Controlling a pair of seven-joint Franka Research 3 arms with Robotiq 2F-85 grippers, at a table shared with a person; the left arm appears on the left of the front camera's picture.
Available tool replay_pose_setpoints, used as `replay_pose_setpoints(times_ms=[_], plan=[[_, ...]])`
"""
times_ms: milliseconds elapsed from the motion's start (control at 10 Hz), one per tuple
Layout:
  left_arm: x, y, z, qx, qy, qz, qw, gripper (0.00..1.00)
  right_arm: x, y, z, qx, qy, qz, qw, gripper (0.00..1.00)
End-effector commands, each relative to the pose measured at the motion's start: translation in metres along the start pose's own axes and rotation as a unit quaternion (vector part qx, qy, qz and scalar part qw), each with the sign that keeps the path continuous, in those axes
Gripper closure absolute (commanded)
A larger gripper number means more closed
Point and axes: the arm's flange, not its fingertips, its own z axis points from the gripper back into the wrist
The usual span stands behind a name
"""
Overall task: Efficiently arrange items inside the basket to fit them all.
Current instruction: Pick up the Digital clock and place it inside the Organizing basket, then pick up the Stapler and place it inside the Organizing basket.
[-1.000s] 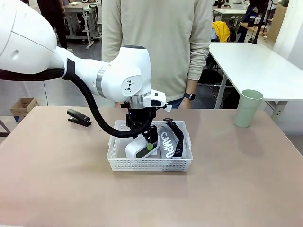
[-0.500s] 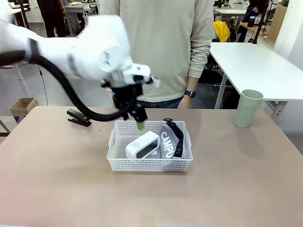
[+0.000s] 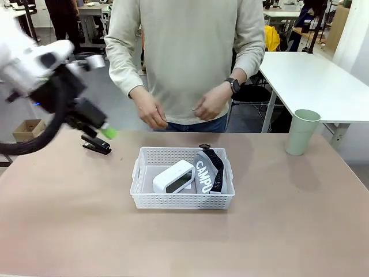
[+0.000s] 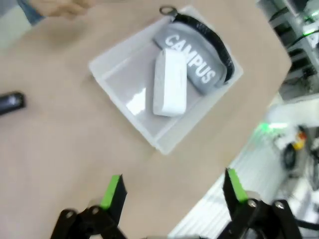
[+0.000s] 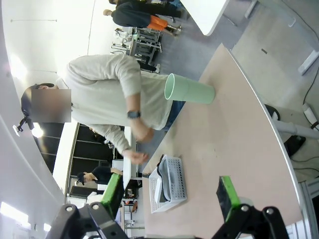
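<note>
The white basket (image 3: 183, 199) sits mid-table and holds the white device (image 3: 173, 178) leaning on the grey "CAMPUS" pouch (image 3: 207, 170). The black stapler-like tool (image 3: 96, 144) lies on the table at the far left. Just above it, blurred, hovers my left gripper (image 3: 104, 130). In the left wrist view that gripper (image 4: 173, 189) is open and empty, looking down on the basket (image 4: 164, 144), device (image 4: 169, 82), pouch (image 4: 197, 62) and tool (image 4: 10, 102). The pale green cup (image 3: 302, 131) stands far right. My right gripper (image 5: 170, 194) is open, away from the cup (image 5: 189, 92) and basket (image 5: 172, 184).
A person stands at the far edge with both hands (image 3: 151, 112) held above the table behind the basket. A white side table (image 3: 311, 75) stands behind the cup. Bare tabletop (image 3: 184, 242) runs along the front.
My left arm has risen out of the basket and swung left to above the stapler-like tool. The device and pouch stay in the basket. The person's hands have come forward.
</note>
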Motion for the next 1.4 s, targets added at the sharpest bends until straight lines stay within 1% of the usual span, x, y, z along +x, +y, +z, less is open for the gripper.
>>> replay_pose_setpoints(times_ms=[0,100,200,300,400,500,600,700,800,1300], plan=[[-0.054,0.048,0.029,-0.086,-0.106,0.092,0.986,0.0,-0.001,0.0,0.006,0.012,-0.01,0.013,1.0,0.0],[-0.091,0.084,0.046,-0.125,-0.161,0.177,0.963,0.0,-0.001,0.0,0.006,0.012,-0.01,0.013,1.0,0.0],[-0.123,0.106,0.057,-0.212,-0.176,0.135,0.952,0.0,-0.001,0.0,0.006,0.012,-0.01,0.013,1.0,0.0],[-0.157,0.133,0.07,-0.239,-0.194,0.185,0.933,0.0,-0.001,0.0,0.006,0.012,-0.01,0.013,1.0,0.0],[-0.195,0.154,0.082,-0.293,-0.239,0.158,0.912,0.0,-0.001,0.0,0.006,0.012,-0.01,0.013,1.0,0.0],[-0.235,0.173,0.089,-0.307,-0.285,0.19,0.888,0.0,-0.001,0.0,0.006,0.012,-0.01,0.013,1.0,0.0],[-0.258,0.191,0.085,-0.32,-0.305,0.218,0.87,0.0,-0.001,0.0,0.006,0.012,-0.01,0.013,1.0,0.0],[-0.264,0.201,0.075,-0.319,-0.313,0.231,0.864,0.0,-0.001,0.0,0.006,0.012,-0.01,0.013,1.0,0.0],[-0.248,0.17,0.102,-0.294,-0.293,0.209,0.885,0.0,-0.001,0.0,0.006,0.012,-0.01,0.013,1.0,0.0],[-0.248,0.17,0.102,-0.294,-0.293,0.209,0.885,0.0,-0.001,0.0,0.006,0.012,-0.01,0.013,1.0,0.0]])
